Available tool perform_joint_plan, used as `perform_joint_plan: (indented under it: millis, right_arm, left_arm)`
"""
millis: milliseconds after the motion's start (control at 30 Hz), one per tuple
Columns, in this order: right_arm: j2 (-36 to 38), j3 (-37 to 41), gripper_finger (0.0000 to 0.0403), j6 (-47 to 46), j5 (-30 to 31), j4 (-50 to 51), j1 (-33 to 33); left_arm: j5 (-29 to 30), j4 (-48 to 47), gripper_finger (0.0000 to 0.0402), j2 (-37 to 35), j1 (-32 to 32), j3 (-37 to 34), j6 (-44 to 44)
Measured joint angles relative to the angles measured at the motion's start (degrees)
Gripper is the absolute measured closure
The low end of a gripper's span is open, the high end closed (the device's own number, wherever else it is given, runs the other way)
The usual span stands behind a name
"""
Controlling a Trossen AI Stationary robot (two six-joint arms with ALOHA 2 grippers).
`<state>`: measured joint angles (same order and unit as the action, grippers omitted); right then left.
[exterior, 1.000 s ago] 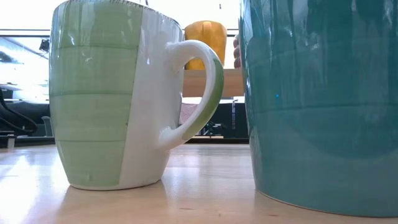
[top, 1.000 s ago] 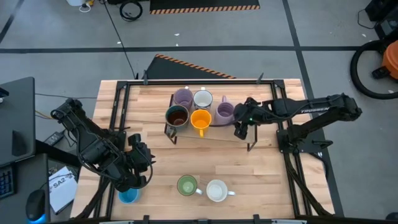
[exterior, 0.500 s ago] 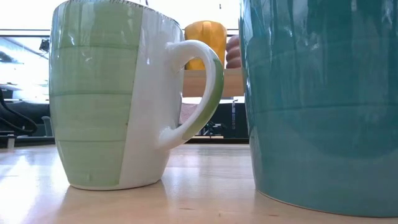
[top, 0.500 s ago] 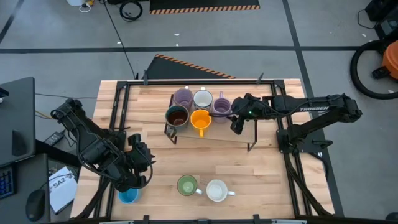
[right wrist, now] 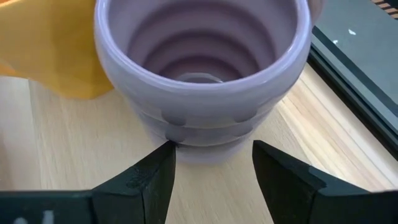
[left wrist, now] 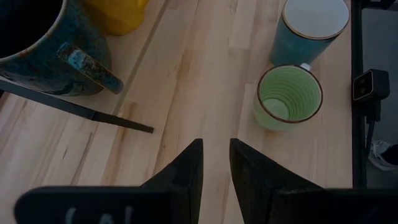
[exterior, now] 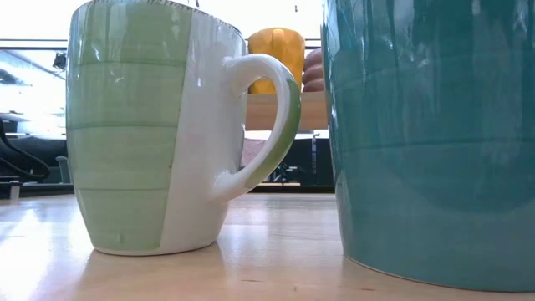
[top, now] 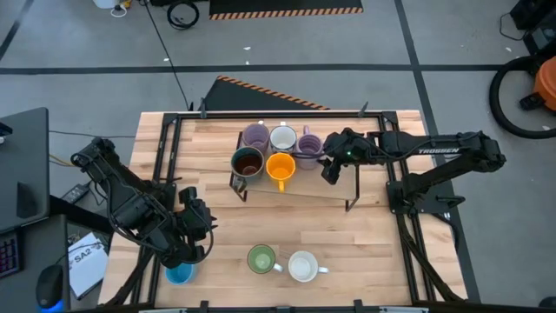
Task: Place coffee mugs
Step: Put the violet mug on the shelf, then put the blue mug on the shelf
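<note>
High view, butcher-block table point(top: 365, 248), grey floor point(top: 87, 52)

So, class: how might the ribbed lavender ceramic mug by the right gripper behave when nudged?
The ribbed lavender ceramic mug looks rigid and glossy, so probably slippery. Standing upright on the wooden shelf, it would likely slide, not tip. It may knock the orange mug beside it.

The wooden table point(top: 347, 252) has a dark frame around it. At the back stands a small raised shelf point(top: 300, 178) on thin dark legs — five mugs sit on it: a lavender mug point(top: 255, 136), a white mug point(top: 283, 137), another lavender mug point(top: 309, 146), a dark teal-blue mug point(top: 247, 163) and an orange mug point(top: 280, 167). Right on the table near the front stand a green mug point(top: 261, 258), a teal mug with a white inside and — at the front left corner — a blue mug point(top: 179, 274).
</note>
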<state>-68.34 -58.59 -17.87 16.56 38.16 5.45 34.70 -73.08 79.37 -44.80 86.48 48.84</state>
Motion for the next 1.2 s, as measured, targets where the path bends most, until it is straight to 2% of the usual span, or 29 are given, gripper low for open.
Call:
perform_joint_plan:
  millis: [667,833,1033,1200]
  right_arm:
    - [-0.04,-0.02,0.0193,-2.05,-3.7,-3.42,-2.09]
    - [0.0,-0.63,0.02,-4.16,-5.65,0.33,-3.64]
    - [0.07,-6.3,0.0203,-6.82,-6.19,11.81,-7.96]
    - [-0.76,-10.93,0.0203,-8.51,-5.35,11.9,-15.19]
  left_arm:
    - [0.07,0.02,0.0317,0.0,0.0,0.02,1.0]
    - [0.01,0.04,0.0317,0.0,0.0,0.0,1.27]
    - [-1.17,0.04,0.0317,0.0,0.0,0.0,1.49]
    - [-1.29,0.03,0.0317,0.0,0.0,0.01,-0.35]
